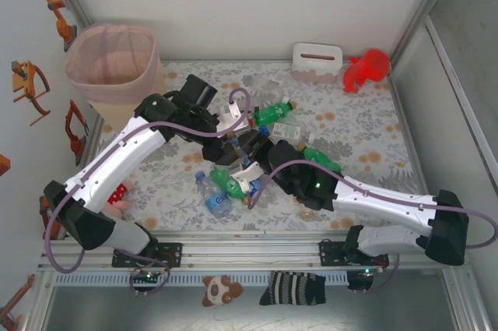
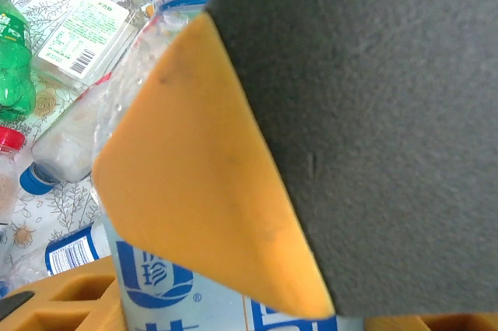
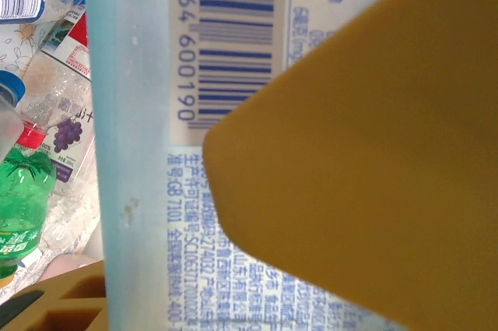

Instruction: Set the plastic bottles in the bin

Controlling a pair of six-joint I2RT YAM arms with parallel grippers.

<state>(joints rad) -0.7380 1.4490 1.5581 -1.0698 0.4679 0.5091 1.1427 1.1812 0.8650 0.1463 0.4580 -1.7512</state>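
Note:
The plastic bottles lie in a heap mid-table: a green one (image 1: 272, 113), another green one (image 1: 226, 177), a clear blue-labelled one (image 1: 212, 195). The bin (image 1: 87, 74), beige with a pink liner, stands at the far left. My left gripper (image 1: 233, 125) and right gripper (image 1: 247, 166) meet over the heap. In the left wrist view my left gripper (image 2: 156, 284) is shut on a clear bottle with a blue cap and label (image 2: 179, 292), its orange pad (image 2: 194, 175) pressed on it. My right gripper (image 3: 171, 269) is letting go of a blue-labelled bottle (image 3: 156, 214) showing a barcode.
A white tissue box (image 1: 317, 61) and a red toy (image 1: 367, 68) stand at the back right. A pink toy (image 1: 118, 195) with a red, white-dotted part lies beside the left arm. Loose bottles (image 2: 85, 35) (image 3: 19, 198) lie under both grippers. Walls close the table's sides.

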